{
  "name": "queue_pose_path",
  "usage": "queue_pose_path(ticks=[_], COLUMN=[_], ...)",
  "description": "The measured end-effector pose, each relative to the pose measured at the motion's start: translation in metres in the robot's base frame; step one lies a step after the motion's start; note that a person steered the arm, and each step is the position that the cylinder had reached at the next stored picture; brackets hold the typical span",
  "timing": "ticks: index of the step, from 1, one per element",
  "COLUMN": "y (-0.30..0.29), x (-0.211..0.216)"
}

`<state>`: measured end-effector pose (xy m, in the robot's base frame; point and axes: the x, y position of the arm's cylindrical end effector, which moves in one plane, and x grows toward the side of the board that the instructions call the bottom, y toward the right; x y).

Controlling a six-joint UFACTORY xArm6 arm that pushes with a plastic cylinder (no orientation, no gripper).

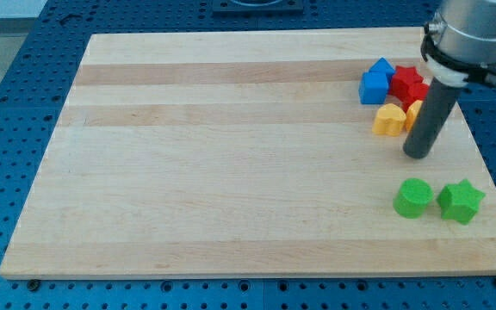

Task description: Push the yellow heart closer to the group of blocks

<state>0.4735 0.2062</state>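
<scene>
My tip (418, 153) rests on the board at the view's right, just below and right of a yellow block (389, 120). A second yellow block (414, 111) sits to its right, partly hidden behind my rod; I cannot tell which one is the heart. Above them a blue block (375, 83) and a red star-like block (408, 84) sit close together. All these form one tight cluster at the view's upper right. A green cylinder (413, 198) and a green star (461, 201) sit side by side below my tip.
The wooden board (231, 155) lies on a blue perforated table. The arm's grey body (472, 34) hangs over the board's upper right corner. The board's right edge runs close to the green star.
</scene>
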Motion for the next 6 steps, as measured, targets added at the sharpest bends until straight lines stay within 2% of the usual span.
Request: queue_pose_path(ticks=[1,4,6], y=[-0.014,-0.015,-0.036], x=[0.001,-0.057,-0.029])
